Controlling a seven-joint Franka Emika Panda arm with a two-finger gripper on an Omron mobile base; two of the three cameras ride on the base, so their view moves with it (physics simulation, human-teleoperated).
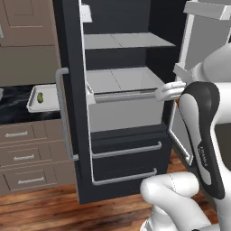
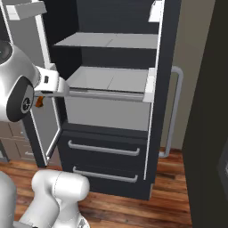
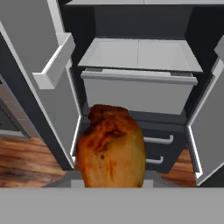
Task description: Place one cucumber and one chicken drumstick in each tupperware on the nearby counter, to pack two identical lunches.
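Drumstick (image 3: 111, 148) carried, gripper clamped on it before open fridge (image 3: 138, 85).
Left base view: tupperware (image 1: 34, 98) on counter (image 1: 13, 106), one cucumber (image 1: 40, 97) inside. Right base view: orange speck beside forearm. Risk: meat slipping from shallow pinch during the swing.

The one piece of lettering stands on the white robot arm with its dark curved cover (image 1: 204, 135), seen in the left base view: a short line of small pale characters runs lengthwise down the dark cover near its lower part, but it is too small and blurred to read. No label, brand, number or sign can be read on the dark open fridge with grey shelves (image 1: 122, 40), on its white closed drawer bin (image 3: 138, 87), on the shallow white rectangular tupperware (image 1: 32, 100) or on the brown wooden drawers with silver bar handles (image 1: 20, 155).
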